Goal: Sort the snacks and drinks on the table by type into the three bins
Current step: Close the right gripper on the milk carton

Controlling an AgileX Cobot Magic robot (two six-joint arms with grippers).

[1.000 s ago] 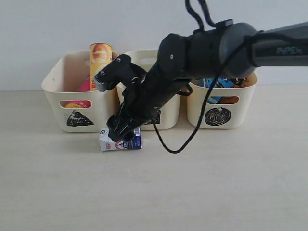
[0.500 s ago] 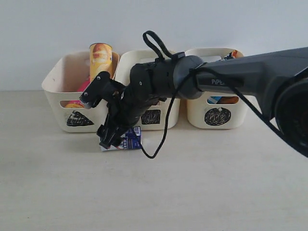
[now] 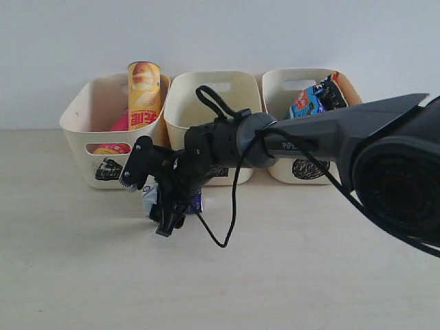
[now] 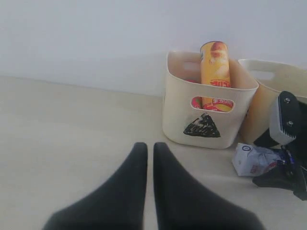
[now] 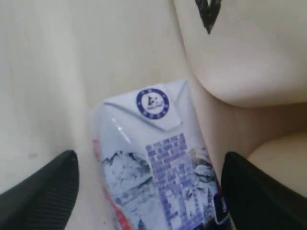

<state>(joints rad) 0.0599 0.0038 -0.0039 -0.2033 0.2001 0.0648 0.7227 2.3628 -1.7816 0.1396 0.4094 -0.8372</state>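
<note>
Leaves the near edge of the table point(image 3: 275, 289) as bare pale beige. Holds the left gripper point(image 4: 146, 149) well above the table toward its left edge, fingers drawn almost together with only a thin slit between them and nothing in them. Reaches in from the right edge with the right arm point(image 3: 330, 134), across the middle, with a black cable point(image 3: 230, 230) looping down off it. Has the right gripper point(image 3: 152, 199) low at the white-and-blue drink carton point(image 5: 158, 158), fingers spread wide, one on each side of it. Shows a gap on both sides in the right wrist view, so no grip on it. Finds the carton lying on its side on the table, left of the middle and just in front of the bins, by the corner of the triangle bin point(image 3: 75, 113). Lines up all three cream bins along the far edge. Has a yellow chip tube point(image 3: 143, 93) upright in the triangle bin at the left, beside a pink chip tube point(image 3: 120, 124). Hides most of the middle bin point(image 3: 206, 89) mark behind the arm. Holds a blue bag point(image 3: 308, 103) and an orange-black bag point(image 3: 335, 86) in the circle bin point(image 3: 309, 168), nearest the far right corner.
</note>
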